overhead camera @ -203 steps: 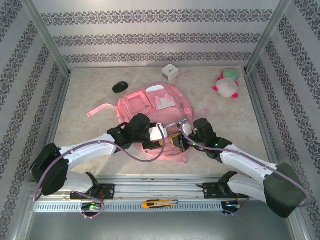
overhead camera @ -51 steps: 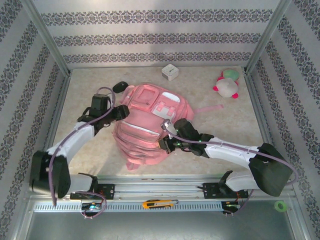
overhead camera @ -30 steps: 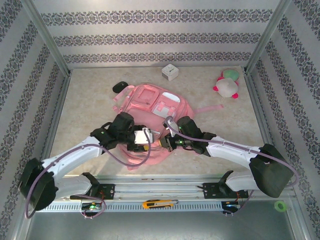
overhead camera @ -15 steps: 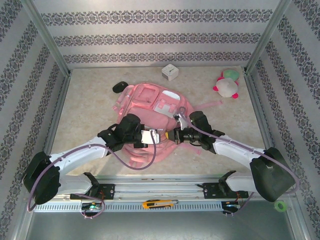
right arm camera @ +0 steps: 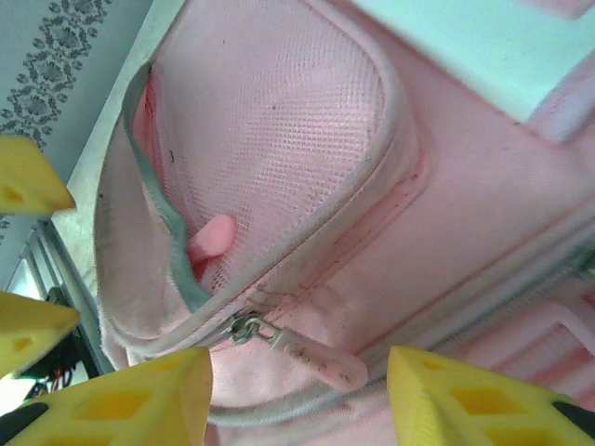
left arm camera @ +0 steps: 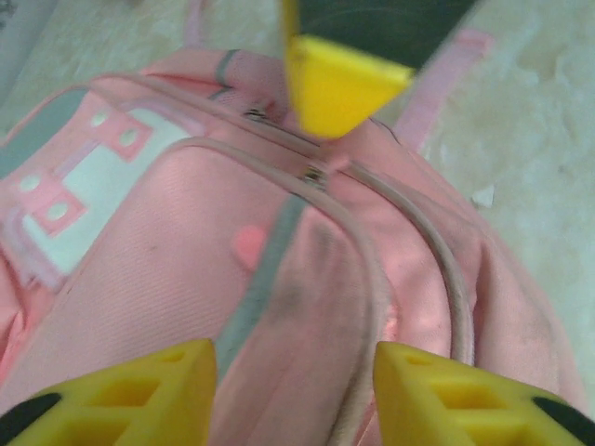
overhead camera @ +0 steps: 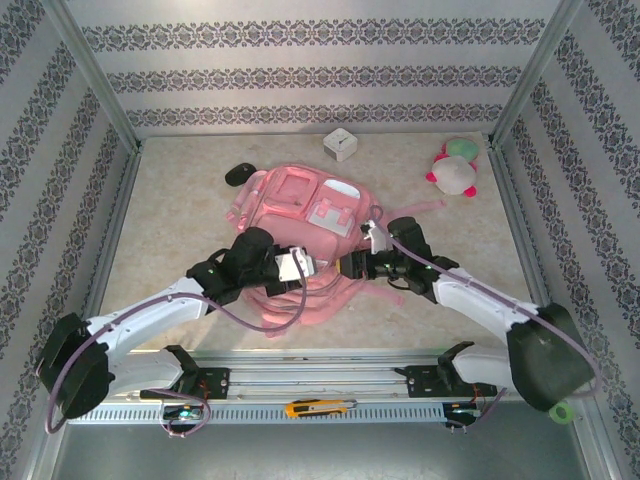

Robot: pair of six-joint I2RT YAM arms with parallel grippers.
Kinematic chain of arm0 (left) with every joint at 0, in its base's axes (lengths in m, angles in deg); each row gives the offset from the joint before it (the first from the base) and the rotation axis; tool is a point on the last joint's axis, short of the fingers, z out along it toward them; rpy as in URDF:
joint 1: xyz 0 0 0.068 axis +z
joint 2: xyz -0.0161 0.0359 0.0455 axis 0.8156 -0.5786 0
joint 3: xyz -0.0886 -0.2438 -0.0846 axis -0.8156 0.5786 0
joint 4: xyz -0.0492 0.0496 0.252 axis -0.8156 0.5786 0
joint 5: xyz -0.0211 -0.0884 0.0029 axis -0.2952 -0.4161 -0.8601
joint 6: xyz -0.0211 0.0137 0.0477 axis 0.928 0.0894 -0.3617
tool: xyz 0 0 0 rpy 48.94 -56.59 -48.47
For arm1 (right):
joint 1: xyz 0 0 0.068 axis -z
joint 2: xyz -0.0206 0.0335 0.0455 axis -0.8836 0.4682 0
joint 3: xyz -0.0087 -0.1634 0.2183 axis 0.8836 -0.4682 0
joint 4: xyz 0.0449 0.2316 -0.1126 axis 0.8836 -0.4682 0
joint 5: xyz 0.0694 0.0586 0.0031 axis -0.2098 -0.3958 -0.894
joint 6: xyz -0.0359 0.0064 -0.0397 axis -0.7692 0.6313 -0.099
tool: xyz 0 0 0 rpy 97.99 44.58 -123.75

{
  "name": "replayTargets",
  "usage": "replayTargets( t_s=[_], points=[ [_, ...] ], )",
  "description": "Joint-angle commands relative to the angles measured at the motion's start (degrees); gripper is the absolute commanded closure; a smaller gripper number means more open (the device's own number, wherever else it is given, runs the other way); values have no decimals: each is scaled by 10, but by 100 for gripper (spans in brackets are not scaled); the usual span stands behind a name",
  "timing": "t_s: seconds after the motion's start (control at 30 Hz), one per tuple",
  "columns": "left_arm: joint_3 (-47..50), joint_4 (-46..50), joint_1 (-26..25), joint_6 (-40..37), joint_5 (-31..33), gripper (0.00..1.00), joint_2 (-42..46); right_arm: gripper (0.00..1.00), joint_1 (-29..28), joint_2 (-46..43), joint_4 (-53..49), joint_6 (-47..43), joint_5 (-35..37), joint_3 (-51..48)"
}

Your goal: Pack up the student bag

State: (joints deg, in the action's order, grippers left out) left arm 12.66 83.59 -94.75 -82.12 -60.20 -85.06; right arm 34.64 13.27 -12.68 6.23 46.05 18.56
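We see the student bag lying flat in the middle of the top view, front pockets facing up, with a strap reaching toward the right. Our left gripper and right gripper face each other over the bag's lower part, just below centre. In both wrist views the yellow fingers stand apart and clamp nothing. A pink zipper pull shows just above the gap between the right pair.
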Motion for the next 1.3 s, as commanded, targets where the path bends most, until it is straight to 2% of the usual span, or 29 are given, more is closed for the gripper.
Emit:
replayTargets(
  t_s=[0.0, 0.13, 0.2, 0.27, 0.33, 0.4, 0.5, 0.6, 0.73, 0.9, 1.07, 1.17, 1.27],
  points=[
    [-60, 41, 36, 181, 37, 39, 36, 45, 6, -49, -105, 15, 63, 25],
    [-102, 126, 110, 335, 133, 19, 36, 40, -5, -89, -164, 74, 140, 43],
    [-114, 165, 177, 398, 118, 19, 20, 40, -24, -88, -181, 158, 198, 51],
    [-111, 173, 235, 436, 84, 19, -4, 38, -46, -67, -179, 195, 209, 66],
    [-101, 158, 268, 467, 60, 19, -34, 36, -75, -33, -187, 218, 249, 88],
    [-88, 130, 282, 491, 48, 20, -62, 35, -87, 2, -154, 225, 250, 90],
    [-77, 107, 283, 505, 31, 30, -102, 35, -85, 67, -106, 214, 214, 105],
    [-51, 89, 279, 529, -31, 49, -126, 36, -81, 136, -53, 177, 159, 117],
    [23, 36, 239, 575, -35, 55, -108, 38, -46, 219, 5, 167, 113, 118],
    [89, -22, 161, 636, 15, 55, -62, 40, 8, 266, 40, 157, 103, 109],
    [91, -42, 139, 668, 38, 55, -55, 39, 47, 270, 43, 142, 100, 105],
    [66, -12, 125, 662, 69, 46, -31, 37, 62, 226, 21, 128, 104, 103],
    [39, 31, 127, 666, 135, 36, 11, 36, 66, 155, -26, 113, 126, 107]
  ],
)
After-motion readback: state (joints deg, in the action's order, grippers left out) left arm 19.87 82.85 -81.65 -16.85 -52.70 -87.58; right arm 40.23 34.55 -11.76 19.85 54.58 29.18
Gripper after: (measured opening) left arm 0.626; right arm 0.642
